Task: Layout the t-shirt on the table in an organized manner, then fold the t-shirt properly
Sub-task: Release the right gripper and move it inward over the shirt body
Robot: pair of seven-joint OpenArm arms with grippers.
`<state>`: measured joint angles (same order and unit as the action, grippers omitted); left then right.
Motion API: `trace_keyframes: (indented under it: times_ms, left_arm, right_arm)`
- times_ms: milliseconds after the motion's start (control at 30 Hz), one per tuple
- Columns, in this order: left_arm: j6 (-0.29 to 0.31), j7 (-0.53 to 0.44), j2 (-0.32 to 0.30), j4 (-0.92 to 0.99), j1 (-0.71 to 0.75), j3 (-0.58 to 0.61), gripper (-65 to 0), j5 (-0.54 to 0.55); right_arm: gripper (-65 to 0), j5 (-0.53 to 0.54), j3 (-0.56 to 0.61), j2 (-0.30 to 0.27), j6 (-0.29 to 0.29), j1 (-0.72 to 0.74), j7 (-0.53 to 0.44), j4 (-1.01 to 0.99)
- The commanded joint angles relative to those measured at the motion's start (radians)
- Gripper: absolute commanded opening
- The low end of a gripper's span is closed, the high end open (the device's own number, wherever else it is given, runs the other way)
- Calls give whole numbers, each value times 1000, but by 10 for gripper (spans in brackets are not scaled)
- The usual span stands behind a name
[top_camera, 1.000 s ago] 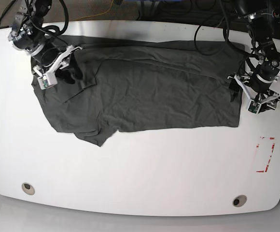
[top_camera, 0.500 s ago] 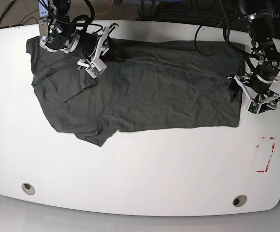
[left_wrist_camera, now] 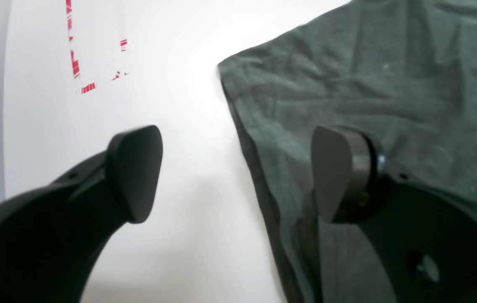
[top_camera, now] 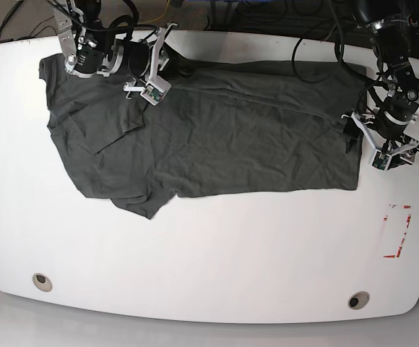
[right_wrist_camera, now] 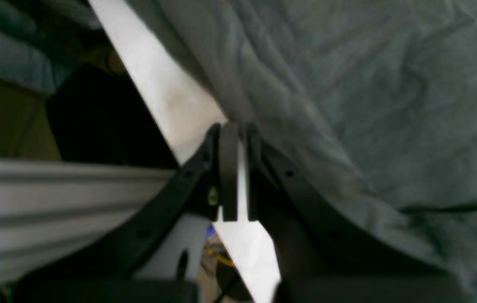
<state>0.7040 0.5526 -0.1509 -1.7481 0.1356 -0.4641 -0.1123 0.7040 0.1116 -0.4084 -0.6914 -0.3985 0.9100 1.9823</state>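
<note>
The t-shirt [top_camera: 209, 134] lies spread across the far half of the white counter [top_camera: 209, 253], mostly flat but wrinkled, with one sleeve end bunched and a flap sticking out toward the near side. At the shirt's far edge, by the collar end, the right claw [right_wrist_camera: 233, 176] has its jaws pressed together at the counter's rim just beside a fold of cloth; whether it has pinched any fabric I cannot tell. At the shirt's opposite end, the left claw [left_wrist_camera: 234, 172] stands wide open, straddling the hem edge, one finger over cloth, the other over bare counter, gripping nothing. The risk, as I judge it: if the right claw has missed the cloth, a pull will straighten nothing; if it has caught only a thin fold, tugging could drag the whole shirt off the far rim, since the other end is not pinned
</note>
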Motion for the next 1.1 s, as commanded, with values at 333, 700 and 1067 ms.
trace_keyframes:
  times_ms: [333, 700, 1067]
  left_arm:
    - [-6, -19, -11, -16, -9, -5, -127, 7]
    - [-6, -19, -11, -16, -3, -8, -127, 7]
    - [-6, -19, -11, -16, -3, -8, -127, 7]
  right_arm:
    - [-620, -168, 90, 1, -7, 34, -19, -4]
    - [-620, -300, 89, 52, -7, 40, -19, -4]
    - [-620, -422, 73, 107, -7, 103, -22, -1]
